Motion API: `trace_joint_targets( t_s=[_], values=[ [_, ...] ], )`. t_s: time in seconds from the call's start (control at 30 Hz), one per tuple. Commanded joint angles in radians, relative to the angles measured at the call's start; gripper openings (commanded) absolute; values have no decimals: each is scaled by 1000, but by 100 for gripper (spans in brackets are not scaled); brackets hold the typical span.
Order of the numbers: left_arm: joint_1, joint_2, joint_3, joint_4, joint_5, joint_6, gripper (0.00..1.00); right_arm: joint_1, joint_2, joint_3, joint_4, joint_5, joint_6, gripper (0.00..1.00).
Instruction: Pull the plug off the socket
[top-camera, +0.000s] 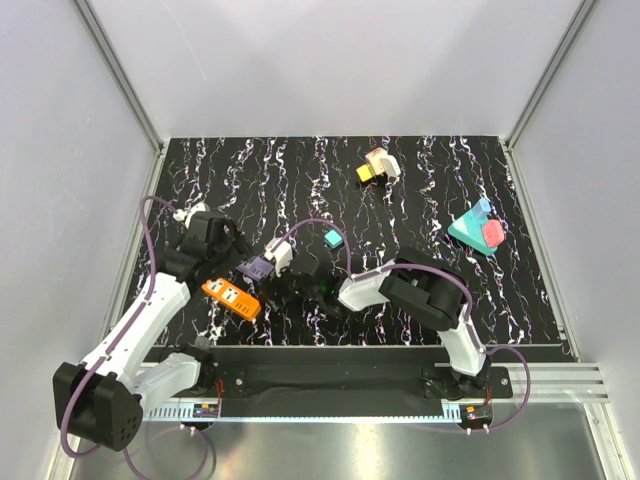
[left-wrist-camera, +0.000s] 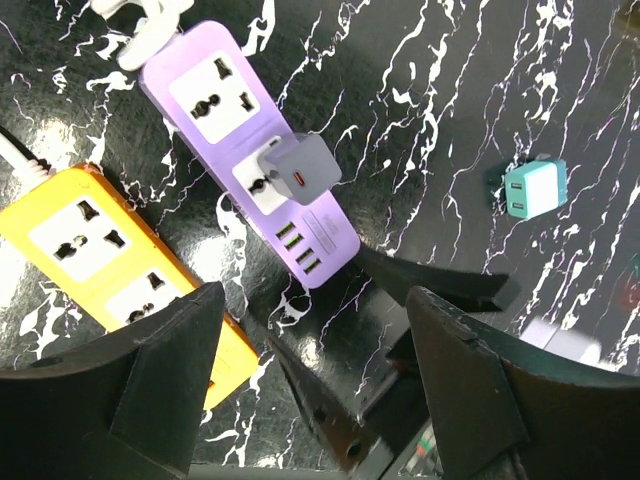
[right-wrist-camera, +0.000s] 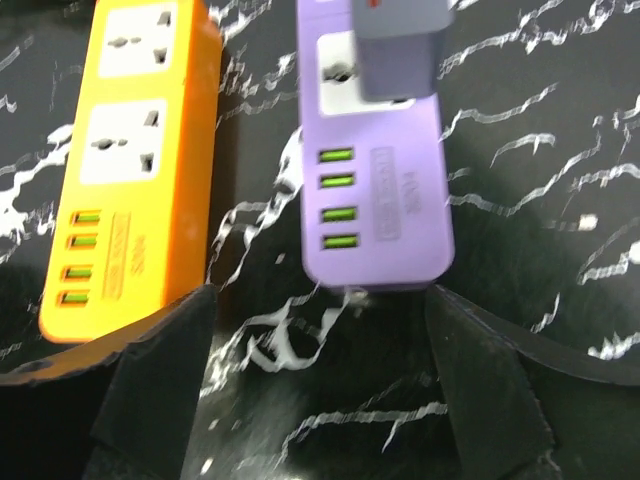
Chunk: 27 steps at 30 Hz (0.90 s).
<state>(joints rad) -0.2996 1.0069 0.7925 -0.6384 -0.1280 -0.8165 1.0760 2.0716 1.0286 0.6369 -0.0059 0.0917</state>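
A purple power strip (top-camera: 256, 268) lies on the black marbled table, with a grey plug adapter (top-camera: 281, 255) seated in its socket. In the left wrist view the strip (left-wrist-camera: 225, 125) and plug (left-wrist-camera: 302, 168) lie ahead of my open, empty left gripper (left-wrist-camera: 315, 345). In the right wrist view the strip (right-wrist-camera: 378, 200) lies just ahead of my open right gripper (right-wrist-camera: 320, 380), and the plug (right-wrist-camera: 400, 45) is at the top edge. In the top view the left gripper (top-camera: 222, 245) is left of the strip and the right gripper (top-camera: 300, 285) is at its near right.
An orange power strip (top-camera: 231, 298) lies beside the purple one, also in the left wrist view (left-wrist-camera: 110, 270) and the right wrist view (right-wrist-camera: 130, 160). A teal adapter (top-camera: 333, 239) sits behind. Coloured adapters (top-camera: 378, 165) lie far back and teal-pink ones (top-camera: 478, 228) at right.
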Motion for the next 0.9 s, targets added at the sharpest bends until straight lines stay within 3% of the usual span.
trace_joint_targets(
  t_s=[0.0,0.1,0.23,0.33,0.57,0.8,0.87],
  values=[
    [14,-13,28,42,39,-12,77,-34,61,33,35,-57,23,86],
    [28,-17,17,48,56,-13,77,-34,85,63,4,-62,22,82],
    [50,-24,7,49,77,-10,77,-34,78,42,9,0,16,91],
    [62,-39,-2,49,85,-10,77,-36,70,44,1,14,2,91],
    [93,-48,-19,52,117,-9,77,-36,116,96,-22,-66,9,77],
    [106,-22,-32,62,157,-27,77,-36,125,108,-32,-57,-9,76],
    [117,-19,-44,74,166,-52,77,-34,128,116,-40,-57,-10,68]
  ],
)
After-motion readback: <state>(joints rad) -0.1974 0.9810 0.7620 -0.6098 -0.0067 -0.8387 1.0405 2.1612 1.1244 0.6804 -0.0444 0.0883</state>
